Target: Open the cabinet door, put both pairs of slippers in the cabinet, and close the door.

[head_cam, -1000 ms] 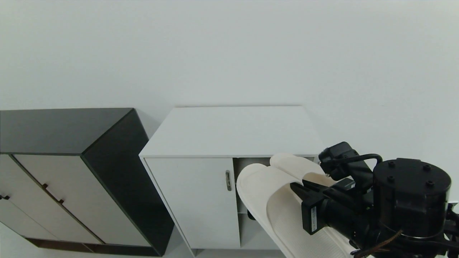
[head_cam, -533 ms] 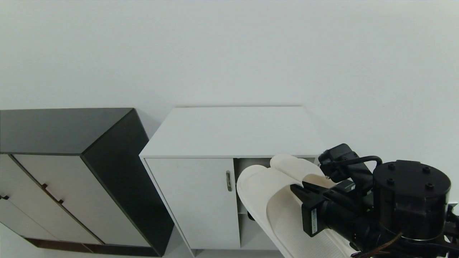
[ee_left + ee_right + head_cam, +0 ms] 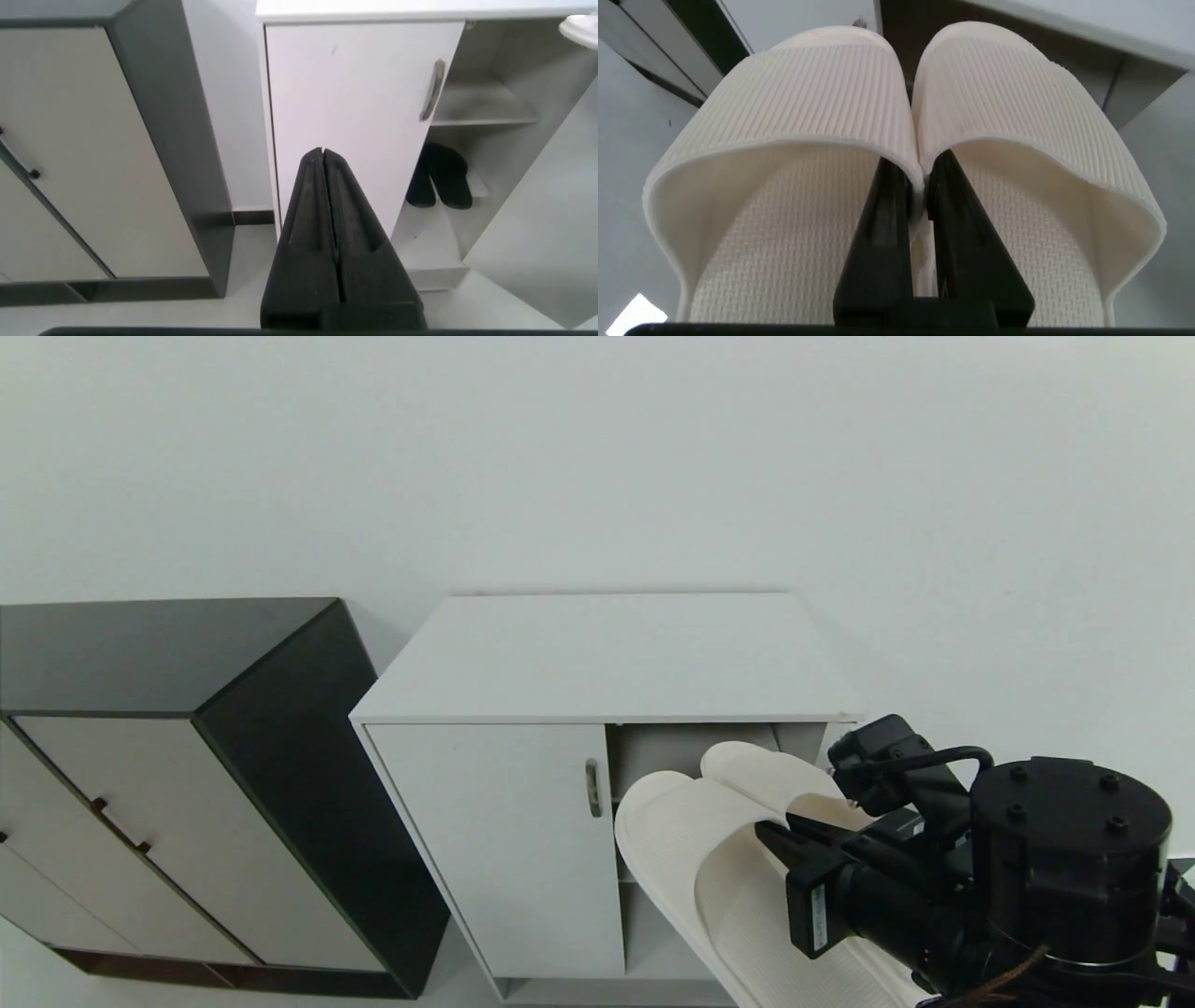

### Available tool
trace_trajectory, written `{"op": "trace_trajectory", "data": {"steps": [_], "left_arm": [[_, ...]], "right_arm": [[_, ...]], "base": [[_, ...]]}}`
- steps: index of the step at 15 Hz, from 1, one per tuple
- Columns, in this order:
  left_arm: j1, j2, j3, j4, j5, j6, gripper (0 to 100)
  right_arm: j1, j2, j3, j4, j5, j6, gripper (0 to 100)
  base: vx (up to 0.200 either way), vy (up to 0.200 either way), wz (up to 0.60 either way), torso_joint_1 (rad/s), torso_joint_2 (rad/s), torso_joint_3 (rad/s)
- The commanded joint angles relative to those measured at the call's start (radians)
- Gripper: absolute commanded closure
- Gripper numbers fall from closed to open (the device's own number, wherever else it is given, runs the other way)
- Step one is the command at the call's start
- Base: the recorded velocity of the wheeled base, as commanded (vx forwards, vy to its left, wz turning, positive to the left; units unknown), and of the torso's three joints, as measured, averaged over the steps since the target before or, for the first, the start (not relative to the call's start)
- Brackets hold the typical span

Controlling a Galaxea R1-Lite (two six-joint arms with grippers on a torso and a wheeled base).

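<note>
Cream ribbed foam slippers [image 3: 681, 840], one pair side by side, are pinched at their touching inner edges by the right claw [image 3: 920, 179]. Its fingers clamp both walls together, evidently so that the two travel as one. The toes point ahead of this claw, well short of the open right bay [image 3: 653, 751] of the white wooden cabinet [image 3: 607, 653]. The cabinet's shut left door [image 3: 495, 840] stands to the claw's left. A dark pair of slippers [image 3: 442, 177] lies on a lower shelf, ahead of the left claw [image 3: 322, 159]. That claw is closed on nothing and is probably held clear of the insertion path.
</note>
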Motion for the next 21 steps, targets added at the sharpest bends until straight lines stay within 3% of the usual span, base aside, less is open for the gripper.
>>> {"op": "trace_trajectory", "data": {"steps": [1,21], "left_arm": [[0.001,0.001,0.000,0.000,0.000,-0.001,100],[0.001,0.001,0.000,0.000,0.000,-0.005,100]], "right_arm": [[0.000,0.003,0.001,-0.001,-0.001,0.000,100],[0.000,0.011,0.016,-0.001,0.001,0.000,100]], "base": [[0.000,0.000,0.00,-0.237,0.55,0.305],[0.000,0.000,0.00,-0.180,0.50,0.321]]}}
